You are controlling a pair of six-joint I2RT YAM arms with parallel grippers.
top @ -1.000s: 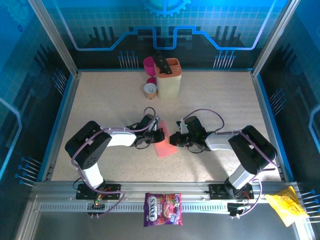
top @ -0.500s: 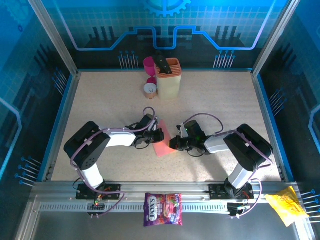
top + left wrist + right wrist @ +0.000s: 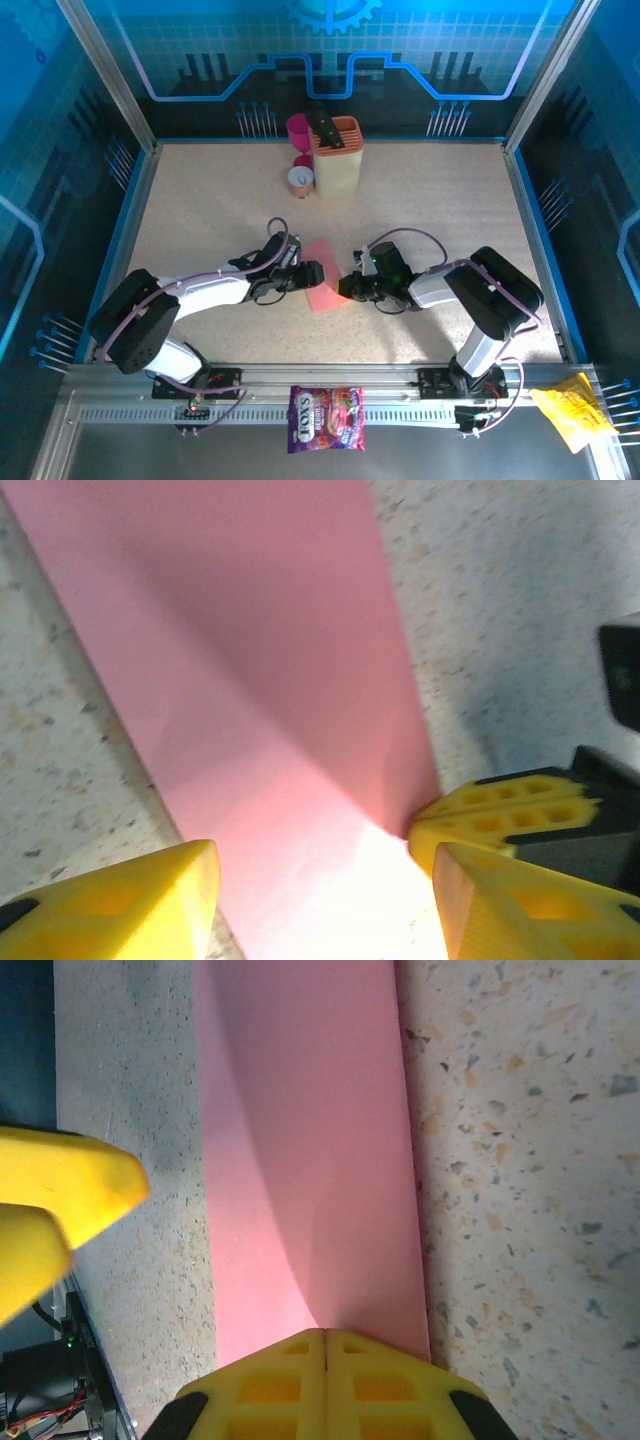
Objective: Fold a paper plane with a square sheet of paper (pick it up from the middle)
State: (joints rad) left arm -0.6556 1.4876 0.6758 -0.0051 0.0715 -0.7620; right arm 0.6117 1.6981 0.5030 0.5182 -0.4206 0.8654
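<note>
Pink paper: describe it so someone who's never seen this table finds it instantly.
On the speckled table, look to the middle, where the left gripper and right gripper meet. The pink paper lies between them: a narrow salmon strip, unlike the printed purple candy bag on the near rail or the magenta cup at the back.

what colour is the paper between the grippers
Plain salmon pink, no markings. The sheet of paper shows best in the right wrist view.
</note>
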